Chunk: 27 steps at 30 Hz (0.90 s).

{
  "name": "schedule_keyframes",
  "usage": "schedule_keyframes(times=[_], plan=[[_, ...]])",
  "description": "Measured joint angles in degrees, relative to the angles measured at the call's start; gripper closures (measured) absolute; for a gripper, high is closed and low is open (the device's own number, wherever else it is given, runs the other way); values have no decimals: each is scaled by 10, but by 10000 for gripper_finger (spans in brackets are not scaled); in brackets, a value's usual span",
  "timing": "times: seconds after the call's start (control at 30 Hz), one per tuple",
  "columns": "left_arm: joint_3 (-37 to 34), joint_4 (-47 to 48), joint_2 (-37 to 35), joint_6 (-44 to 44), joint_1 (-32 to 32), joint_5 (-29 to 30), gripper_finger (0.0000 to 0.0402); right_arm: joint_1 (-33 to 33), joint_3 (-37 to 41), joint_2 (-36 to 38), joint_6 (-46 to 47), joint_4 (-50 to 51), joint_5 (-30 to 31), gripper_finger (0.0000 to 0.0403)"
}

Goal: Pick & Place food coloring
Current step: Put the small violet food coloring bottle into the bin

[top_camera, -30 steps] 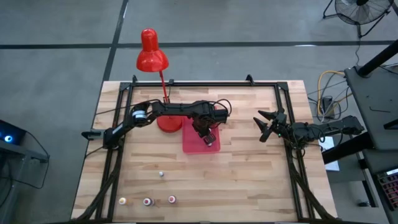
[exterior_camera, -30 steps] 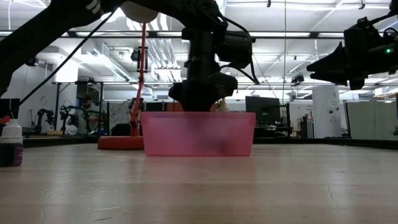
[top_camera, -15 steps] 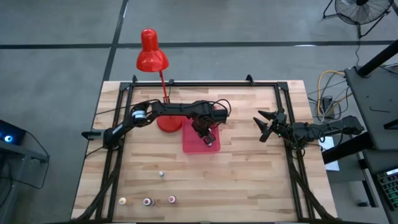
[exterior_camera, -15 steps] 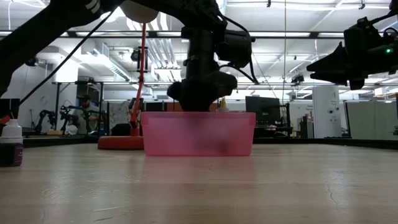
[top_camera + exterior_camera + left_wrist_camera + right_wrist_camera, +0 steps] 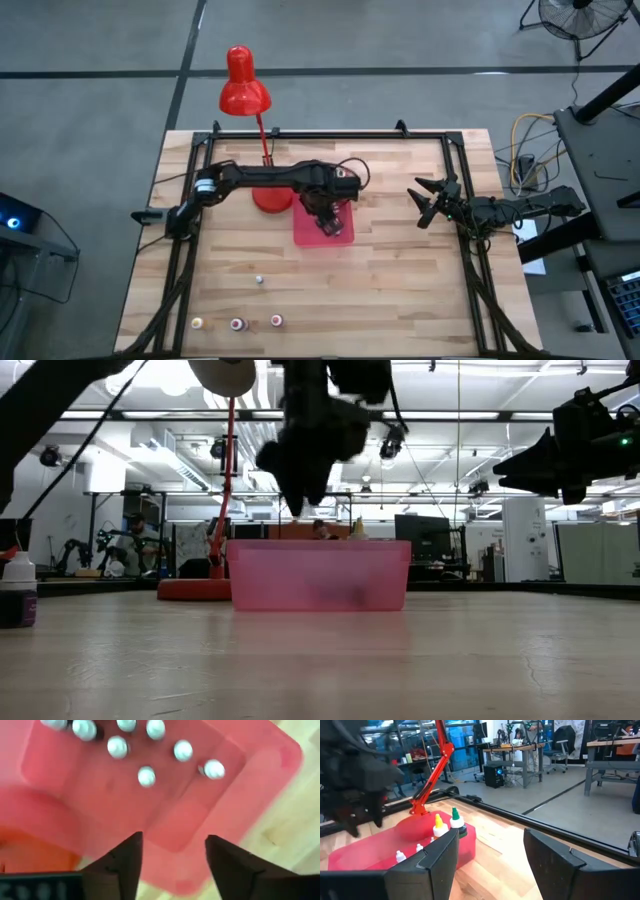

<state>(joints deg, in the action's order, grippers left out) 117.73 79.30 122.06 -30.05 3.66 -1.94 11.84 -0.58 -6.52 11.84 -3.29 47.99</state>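
Your left pincer (image 5: 172, 865) has just lifted off the tray (image 5: 310, 232), wide and empty: bottle delivered. Four bottles (image 5: 237, 323) wait lower left; right pincer (image 5: 425, 203) idles open.

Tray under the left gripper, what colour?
Translucent pink-red tray; shows best in the low view.

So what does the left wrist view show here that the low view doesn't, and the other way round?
Only the left wrist view looks down into the pink tray: several white-capped food coloring bottles stand inside, with the left gripper open and empty above. Only the low view shows the right gripper raised to the side, a dark bottle alone on the table at the frame's edge, and the red lamp. Both show the tray and the wooden table.
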Motion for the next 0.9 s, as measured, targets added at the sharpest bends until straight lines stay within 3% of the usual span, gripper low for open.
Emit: schedule_keyframes(times=[0.27, 0.57, 0.9], plan=[[-63, 32, -69, -111, -85, 35, 147, 0, 0, 0, 0, 0, 0, 188], [-249, -68, -177, -241, -192, 45, 143, 0, 0, 0, 1, 0, 0, 188], [-461, -163, -244, -375, -260, 29, 143, 0, 0, 1, 0, 0, 0, 188]])
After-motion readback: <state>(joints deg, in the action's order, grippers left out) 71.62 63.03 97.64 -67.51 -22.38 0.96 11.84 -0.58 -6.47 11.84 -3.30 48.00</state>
